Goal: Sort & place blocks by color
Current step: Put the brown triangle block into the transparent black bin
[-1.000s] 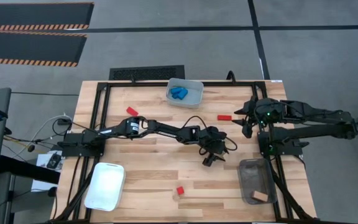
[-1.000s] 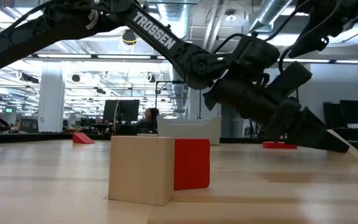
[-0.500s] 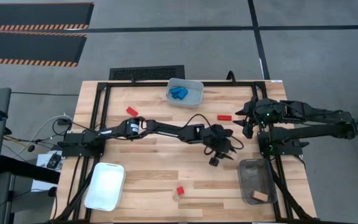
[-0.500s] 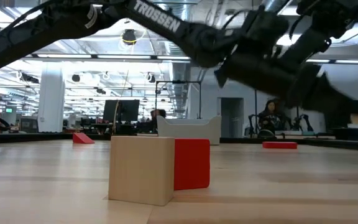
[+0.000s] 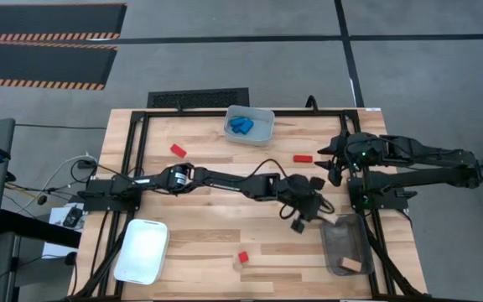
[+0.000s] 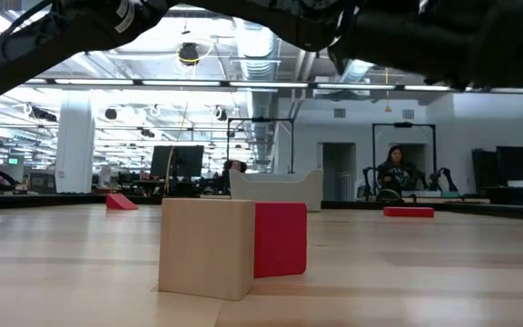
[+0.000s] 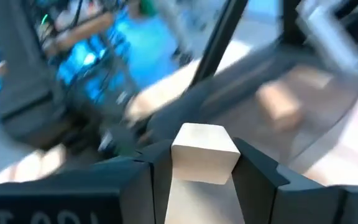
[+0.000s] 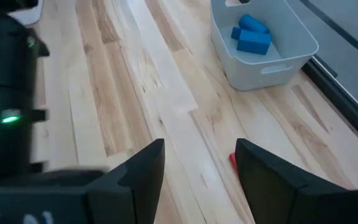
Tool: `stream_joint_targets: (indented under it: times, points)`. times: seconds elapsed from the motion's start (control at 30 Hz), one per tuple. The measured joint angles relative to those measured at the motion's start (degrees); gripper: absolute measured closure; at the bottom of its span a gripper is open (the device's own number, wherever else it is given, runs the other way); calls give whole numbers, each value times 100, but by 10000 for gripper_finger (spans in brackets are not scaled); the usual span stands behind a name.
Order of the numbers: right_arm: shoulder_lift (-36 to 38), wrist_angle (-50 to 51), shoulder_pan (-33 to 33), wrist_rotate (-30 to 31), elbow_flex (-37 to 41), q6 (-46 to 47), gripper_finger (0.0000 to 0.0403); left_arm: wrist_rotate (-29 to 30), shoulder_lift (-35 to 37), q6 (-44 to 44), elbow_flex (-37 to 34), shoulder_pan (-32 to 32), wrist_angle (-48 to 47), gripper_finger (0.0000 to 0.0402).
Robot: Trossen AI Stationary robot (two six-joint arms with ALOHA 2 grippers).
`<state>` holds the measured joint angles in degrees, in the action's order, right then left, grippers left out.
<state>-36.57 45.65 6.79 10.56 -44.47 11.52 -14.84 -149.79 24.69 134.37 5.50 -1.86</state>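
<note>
My left gripper [image 5: 303, 221] hovers above the table beside the grey bin [image 5: 343, 243], shut on a tan block [image 7: 204, 153]. One more tan block [image 5: 352, 264] lies inside that bin. On the table sit a red wedge [image 5: 177, 150], a flat red block [image 5: 302, 158], and a red block [image 6: 280, 238] touching a tan block [image 6: 205, 247]. Blue blocks [image 8: 250, 34] lie in the pale bin [image 5: 250, 123]. My right gripper [image 8: 197, 168] waits open at the right, above the table. My left gripper pinches the tan block by two opposite sides [image 7: 178, 163] between its two fingers [image 7: 257, 171]. The block's end sticks out past the fingertips. It is lifted clear of the table, over the edge of the grey bin.
A white bin [image 5: 141, 250] stands at the near left. Black frame rails [image 5: 132, 159] run along the table's left, far and right sides. Bare wood lies open in the middle. People sit in the room beyond the table.
My left gripper has risen from the table top and gone toward the right edge, toward the grey bin, carrying the tan block clear of the table. In the low view it has climbed out of sight at the top.
</note>
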Motion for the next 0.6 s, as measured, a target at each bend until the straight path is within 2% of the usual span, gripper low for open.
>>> stream_joint_targets:
  times: [0.13, 0.27, 0.4, 0.6]
  points:
    - [-3, -99, -2, 3, 0, -7, 184, -106, -208, -310, 9, 139, 967, 282]
    - [-7, -177, 0, 3, 0, -42, 184, 322, -546, -431, 7, 245, 1655, 273]
    - [-6, -177, -2, 3, 0, -43, 184, 770, -696, -438, -13, 292, 1793, 252]
    - [-8, -177, -2, 3, 0, -86, 184, 815, -696, -562, -7, 292, 1818, 202]
